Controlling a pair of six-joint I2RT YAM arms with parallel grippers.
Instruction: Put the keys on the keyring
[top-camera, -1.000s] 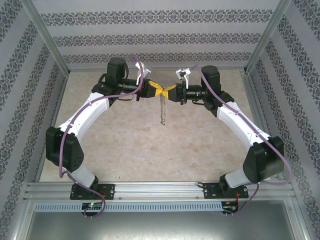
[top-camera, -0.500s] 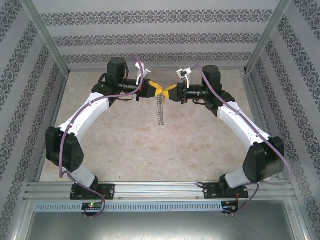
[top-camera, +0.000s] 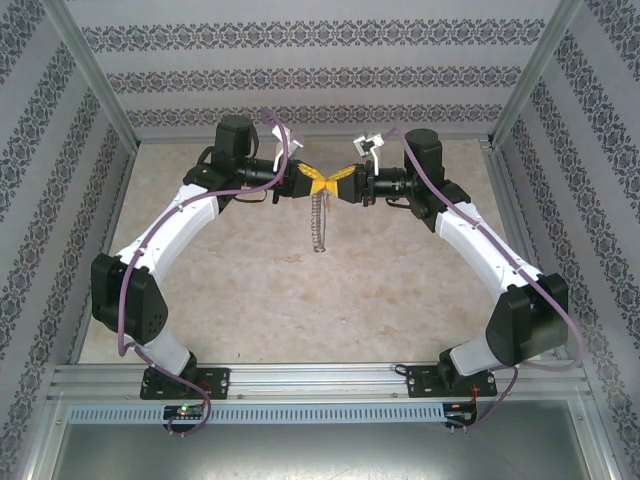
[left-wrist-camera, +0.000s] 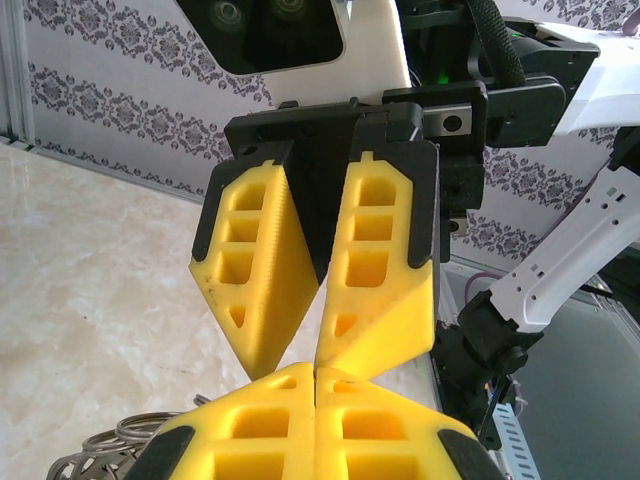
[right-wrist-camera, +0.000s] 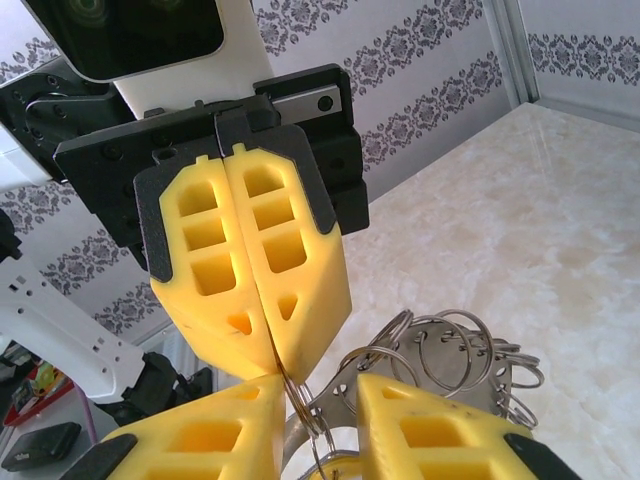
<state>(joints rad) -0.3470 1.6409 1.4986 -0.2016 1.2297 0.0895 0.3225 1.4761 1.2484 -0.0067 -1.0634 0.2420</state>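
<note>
Since a second ago, our right claw (right-wrist-camera: 320, 390) has spread apart, and now stands parted on either side of the large thin silvery metal keyring (right-wrist-camera: 465, 362). Just beyond, our left claw (right-wrist-camera: 268, 345) is pressed together, pinching the ring's wire. The fringed loops hang below both claws.

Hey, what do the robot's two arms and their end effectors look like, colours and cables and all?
The left arm and right arm have white shells with bulky black joints, and a purple cable loops along each. The left end effector and right end effector carry yellow wedge-shaped fingers with rectangular cut-outs, seated in black mounts.
</note>
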